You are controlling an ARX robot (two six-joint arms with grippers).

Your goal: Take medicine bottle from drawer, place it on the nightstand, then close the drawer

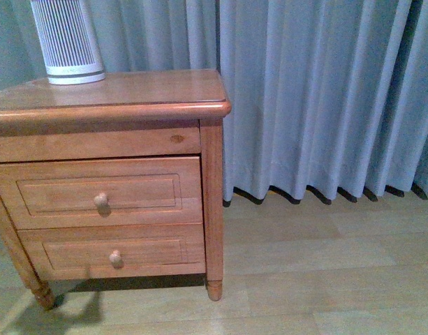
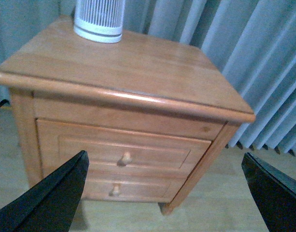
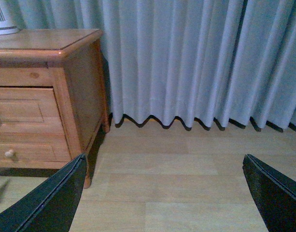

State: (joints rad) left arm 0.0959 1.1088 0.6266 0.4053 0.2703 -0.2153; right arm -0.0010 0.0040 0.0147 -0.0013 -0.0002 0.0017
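Note:
The nightstand [image 1: 130,87] stands at the left in the front view, warm brown with a glossy top. Its upper drawer [image 1: 144,192] looks pushed in, round knob [image 1: 100,201] facing out. The medicine bottle is hidden. Neither arm shows in the front view. My left gripper [image 2: 164,164] hangs open in front of and above the nightstand [image 2: 138,63], its dark fingers [image 2: 51,198] spread wide either side of the drawer [image 2: 152,152], touching nothing. My right gripper [image 3: 163,164] is open over bare floor, to the right of the nightstand [image 3: 80,82].
A tall white ribbed cylinder [image 1: 67,42] stands at the back left of the top. The shorter lower drawer [image 1: 151,251] is shut. Grey-blue curtains [image 1: 325,98] hang behind, reaching the pale wood floor [image 1: 325,265] to the right.

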